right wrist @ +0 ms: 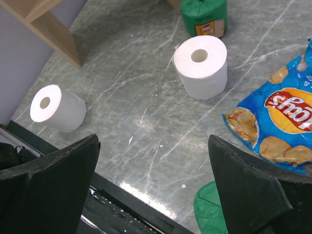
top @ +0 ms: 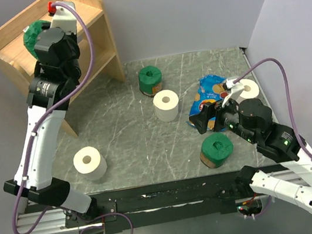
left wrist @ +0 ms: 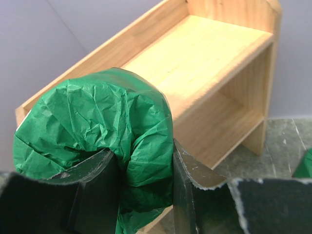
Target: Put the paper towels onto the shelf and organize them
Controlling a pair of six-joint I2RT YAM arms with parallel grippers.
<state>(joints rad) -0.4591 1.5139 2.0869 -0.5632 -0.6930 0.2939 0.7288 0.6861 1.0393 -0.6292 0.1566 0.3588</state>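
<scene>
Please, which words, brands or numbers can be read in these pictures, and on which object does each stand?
"Lay's": white letters on a red logo, cut off by the picture's edge, on the blue snack bag.
Orange label on the green-wrapped roll at the top of the right wrist view: print too small to read.
No other text is readable.

Shelf top [left wrist: 204,53] lies open, hemmed by its raised rim [left wrist: 131,41]

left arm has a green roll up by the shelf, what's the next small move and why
Probably ease the left tool down until the green roll rests on the top board of the shelf. The tool is shut on the roll over that board, which looks bare in the wrist view; whether the roll already touches the wood is unclear.
</scene>
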